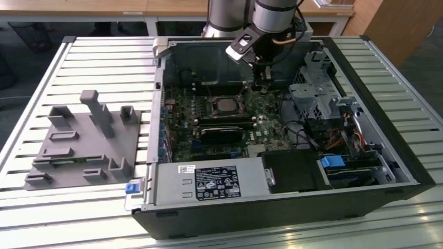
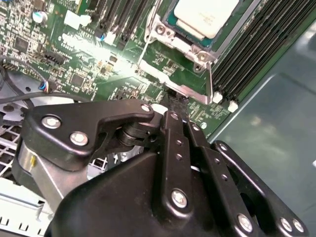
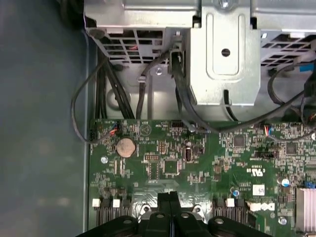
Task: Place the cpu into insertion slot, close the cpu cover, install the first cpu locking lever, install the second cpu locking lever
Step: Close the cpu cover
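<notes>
Cpu (image 2: 203, 17) seated in insertion slot (image 2: 180, 42). Tool (image 2: 174, 104) pinched together, tip near locking lever (image 2: 211, 79). Risk: sliding off thin lever, gouging motherboard (image 2: 74, 59) at slot edge.

The arm (image 1: 275, 15) reaches down from above, wrist near vertical. The gripper (image 1: 260, 85) points straight downward; in the first wrist view its black fingers (image 3: 164, 203) sit pressed together, tips touching.
</notes>
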Controlling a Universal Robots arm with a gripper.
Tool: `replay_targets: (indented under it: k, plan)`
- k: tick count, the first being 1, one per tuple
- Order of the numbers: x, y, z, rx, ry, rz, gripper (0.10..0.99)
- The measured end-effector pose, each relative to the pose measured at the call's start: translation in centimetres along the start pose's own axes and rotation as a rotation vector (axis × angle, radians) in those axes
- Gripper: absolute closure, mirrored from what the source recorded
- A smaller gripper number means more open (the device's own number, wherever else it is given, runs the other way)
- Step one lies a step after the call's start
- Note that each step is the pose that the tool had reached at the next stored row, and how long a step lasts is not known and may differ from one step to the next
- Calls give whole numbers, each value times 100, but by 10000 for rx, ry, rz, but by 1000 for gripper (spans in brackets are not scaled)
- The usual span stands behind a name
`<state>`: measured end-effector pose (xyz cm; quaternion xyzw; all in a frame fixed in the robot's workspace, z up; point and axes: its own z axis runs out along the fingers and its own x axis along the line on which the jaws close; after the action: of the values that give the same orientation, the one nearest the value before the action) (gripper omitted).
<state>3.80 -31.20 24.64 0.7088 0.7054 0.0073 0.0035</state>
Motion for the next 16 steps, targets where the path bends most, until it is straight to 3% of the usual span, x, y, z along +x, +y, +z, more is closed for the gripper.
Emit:
replay_targets:
  k: [11,16]
  plan:
    - [-1,-249,10,0,0,1,980]
    - [-1,-325,28,0,1,1,980]
